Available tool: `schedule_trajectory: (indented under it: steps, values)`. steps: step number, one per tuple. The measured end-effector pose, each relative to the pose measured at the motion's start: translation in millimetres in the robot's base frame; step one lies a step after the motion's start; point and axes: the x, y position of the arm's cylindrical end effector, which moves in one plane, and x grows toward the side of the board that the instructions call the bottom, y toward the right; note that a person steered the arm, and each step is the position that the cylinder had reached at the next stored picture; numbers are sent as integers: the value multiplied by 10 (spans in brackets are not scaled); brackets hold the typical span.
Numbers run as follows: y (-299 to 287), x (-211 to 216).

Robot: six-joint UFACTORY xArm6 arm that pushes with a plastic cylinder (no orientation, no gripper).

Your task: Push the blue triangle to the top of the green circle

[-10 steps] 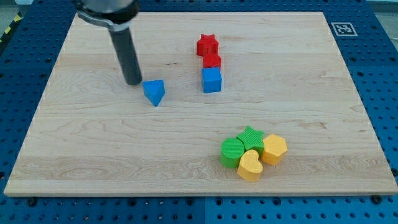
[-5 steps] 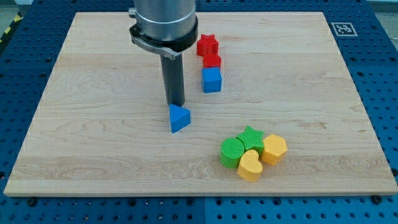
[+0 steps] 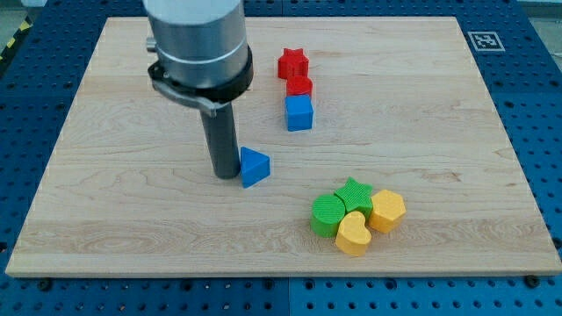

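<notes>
My tip (image 3: 225,175) touches the blue triangle's (image 3: 254,166) left side; green circle (image 3: 328,215) lies lower right; no writing.

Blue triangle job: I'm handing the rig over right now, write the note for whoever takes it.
My tip is on the board against the view's left side of the blue triangle.
The blue triangle sits mid-board, up and to the view's left of the green circle, with bare wood between them.
The green circle is in a tight cluster with the green star, yellow heart and yellow hexagon.
Done: the tip is lined up behind the triangle.
Left: push it toward the view's right until it sits just above the green circle, probably without knocking the green star.
</notes>
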Motion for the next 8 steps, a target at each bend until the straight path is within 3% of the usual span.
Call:
schedule_trajectory:
  steps: [4,6,8]
  values:
    - [505,-392]
    - [914,-214]
    - [907,-109]
